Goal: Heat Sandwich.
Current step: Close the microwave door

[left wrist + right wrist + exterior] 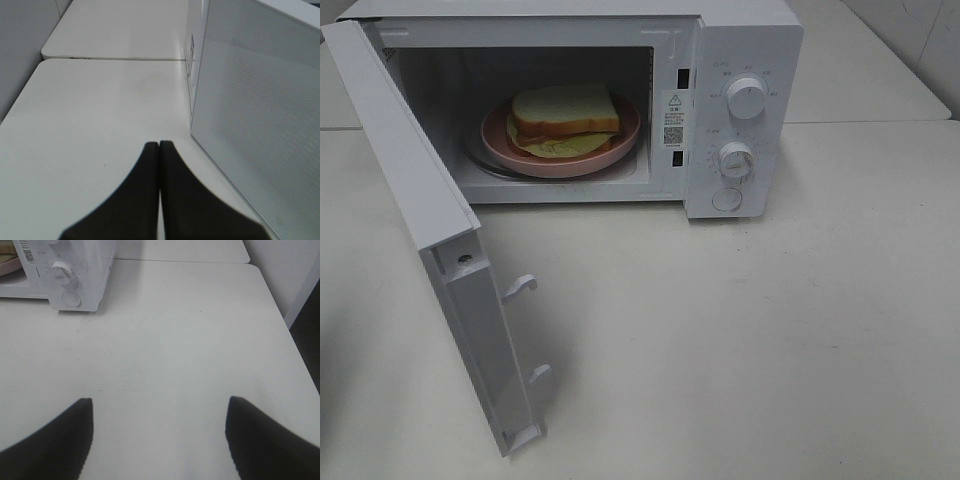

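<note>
The sandwich (565, 118), white bread with a tan crust and pale yellow filling, lies on a round pink plate (620, 140) inside the white microwave (745, 60). The microwave door (440, 240) stands wide open toward the front left. Neither arm shows in the high view. In the left wrist view my left gripper (159, 146) is shut with nothing between its dark fingers, just outside the door's dotted outer face (260, 120). My right gripper (160, 405) hangs open over bare table, well to the right of the microwave's control panel (65, 275).
The white table (770, 330) spreads in front of and to the right of the microwave. Two knobs (747, 98) and a round button sit on the panel. Door latch hooks (520, 287) stick out from the open door. The table's right edge (280, 310) borders a dark gap.
</note>
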`<act>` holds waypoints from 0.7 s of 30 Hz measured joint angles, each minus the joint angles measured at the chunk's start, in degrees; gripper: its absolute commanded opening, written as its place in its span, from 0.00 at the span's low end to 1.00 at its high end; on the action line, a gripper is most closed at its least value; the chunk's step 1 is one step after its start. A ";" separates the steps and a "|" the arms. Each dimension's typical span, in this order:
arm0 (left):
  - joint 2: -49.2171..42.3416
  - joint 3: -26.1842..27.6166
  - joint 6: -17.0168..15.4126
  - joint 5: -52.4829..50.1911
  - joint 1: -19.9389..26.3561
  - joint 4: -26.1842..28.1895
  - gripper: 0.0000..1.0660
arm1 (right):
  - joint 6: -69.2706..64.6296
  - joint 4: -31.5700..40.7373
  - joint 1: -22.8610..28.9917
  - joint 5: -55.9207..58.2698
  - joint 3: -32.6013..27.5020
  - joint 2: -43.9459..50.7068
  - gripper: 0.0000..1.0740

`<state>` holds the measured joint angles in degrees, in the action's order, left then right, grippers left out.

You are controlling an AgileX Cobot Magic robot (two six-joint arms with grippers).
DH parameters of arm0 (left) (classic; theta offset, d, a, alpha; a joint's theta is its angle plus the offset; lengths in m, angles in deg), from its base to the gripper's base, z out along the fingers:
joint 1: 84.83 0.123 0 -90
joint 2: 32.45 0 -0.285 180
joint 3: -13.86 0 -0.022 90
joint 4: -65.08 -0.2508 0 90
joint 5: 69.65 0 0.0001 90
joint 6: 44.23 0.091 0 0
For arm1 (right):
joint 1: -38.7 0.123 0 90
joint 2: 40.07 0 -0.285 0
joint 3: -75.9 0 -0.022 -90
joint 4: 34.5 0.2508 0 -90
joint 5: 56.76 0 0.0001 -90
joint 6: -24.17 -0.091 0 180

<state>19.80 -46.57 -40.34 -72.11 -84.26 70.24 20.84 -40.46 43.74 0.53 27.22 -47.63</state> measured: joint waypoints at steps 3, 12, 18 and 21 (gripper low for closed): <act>4.01 -0.97 0.00 -6.82 0.00 0.00 0.00 | 0.00 0.00 0.00 0.00 0.00 0.00 0.66; 15.30 -2.35 -1.72 -25.15 0.00 -1.66 0.00 | 0.00 0.00 0.00 0.00 0.00 0.00 0.66; 21.66 -2.35 -5.50 -31.46 0.00 -9.57 0.00 | 0.00 0.00 0.00 0.00 0.00 0.00 0.66; 24.75 -2.35 -7.96 -34.32 0.00 -13.75 0.00 | 0.00 0.00 0.00 0.00 0.00 0.00 0.66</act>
<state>44.55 -48.92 -48.30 -106.43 -84.26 56.49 20.84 -40.46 43.74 0.53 27.22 -47.63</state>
